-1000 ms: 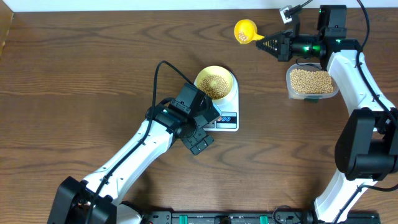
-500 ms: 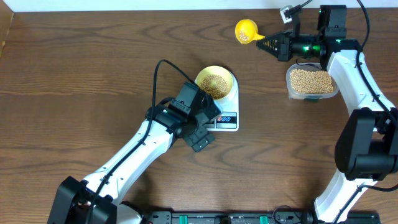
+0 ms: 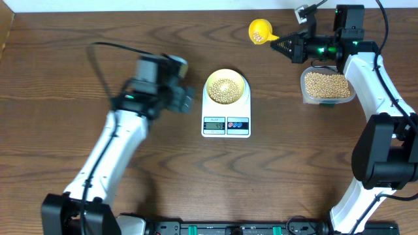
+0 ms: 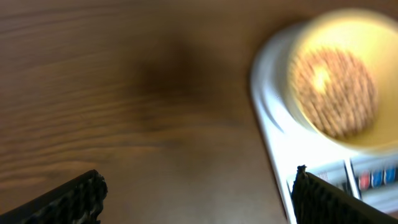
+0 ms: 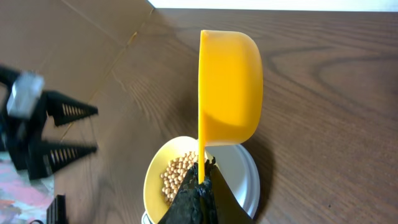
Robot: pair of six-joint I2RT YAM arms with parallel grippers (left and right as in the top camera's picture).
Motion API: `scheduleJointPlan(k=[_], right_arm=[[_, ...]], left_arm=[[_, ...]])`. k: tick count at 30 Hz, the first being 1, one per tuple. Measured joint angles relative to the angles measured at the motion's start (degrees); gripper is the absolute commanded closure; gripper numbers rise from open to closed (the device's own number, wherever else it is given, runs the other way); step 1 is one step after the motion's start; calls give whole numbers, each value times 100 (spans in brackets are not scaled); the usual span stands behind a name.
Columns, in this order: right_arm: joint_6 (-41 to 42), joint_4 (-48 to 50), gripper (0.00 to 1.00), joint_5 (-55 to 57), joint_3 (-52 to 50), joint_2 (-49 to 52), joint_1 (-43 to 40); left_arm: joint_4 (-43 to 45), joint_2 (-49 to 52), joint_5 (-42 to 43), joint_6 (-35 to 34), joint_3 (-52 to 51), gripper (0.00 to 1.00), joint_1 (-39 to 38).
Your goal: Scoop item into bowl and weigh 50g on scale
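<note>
Two views are hard to read. The left wrist picture is smeared throughout. In the overhead picture the left arm [image 3: 121, 140] is blurred, so its end shows only as a dark shape left of the scale [image 3: 208, 114].

In the wrist view, the left gripper [image 4: 199, 198] has its fingertips far apart at the bottom corners. They are cut off by the frame edge, with only bare table [image 3: 59, 59] between them. The scale display reads about 49. The right arm [image 3: 375, 78] covers the upper edge of the clear tub [image 3: 305, 96].

Containers:
- The bowl [image 3: 209, 83] sits on the rear of the scale and holds a heap of beans [image 3: 226, 90] in its middle.
- The clear tub stands at the right of the table, well apart from the scale. Beans cover its floor.
- The yellow scoop [image 3: 259, 31] is near the far table edge with a few beans in it. It does not touch the table.

The right gripper [image 3: 282, 44] is clamped tight on the scoop handle. In the right wrist view only the scoop's outer wall shows, so its contents are hidden. The bowl behind it is partly covered by the fingers.
</note>
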Motion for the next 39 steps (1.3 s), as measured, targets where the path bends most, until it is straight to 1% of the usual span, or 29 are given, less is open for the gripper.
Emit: scheduleJointPlan(k=[3, 7, 14, 27, 29, 31, 33, 36, 39], right_arm=[[4, 0, 99, 4, 0, 0, 0], [24, 11, 99, 4, 0, 0, 0], [26, 13, 99, 4, 0, 0, 2], [46, 13, 99, 4, 0, 0, 2], [52, 22, 99, 4, 0, 0, 2], [59, 35, 99, 7, 0, 0, 2], [61, 35, 99, 48, 0, 0, 2], [63, 37, 99, 151, 0, 0, 2], [63, 87, 99, 229, 0, 0, 2]], left_arm=[[22, 0, 328, -264, 17, 2, 522], [111, 0, 535, -420, 17, 2, 789], [249, 0, 691, -461, 17, 2, 774], [256, 0, 658, -461, 17, 2, 774], [256, 0, 476, -461, 17, 2, 774], [260, 0, 76, -461, 17, 2, 774], [341, 0, -509, -461, 17, 2, 774], [743, 2, -1547, -461, 17, 2, 793], [1314, 28, -2181, -457, 20, 2, 931]])
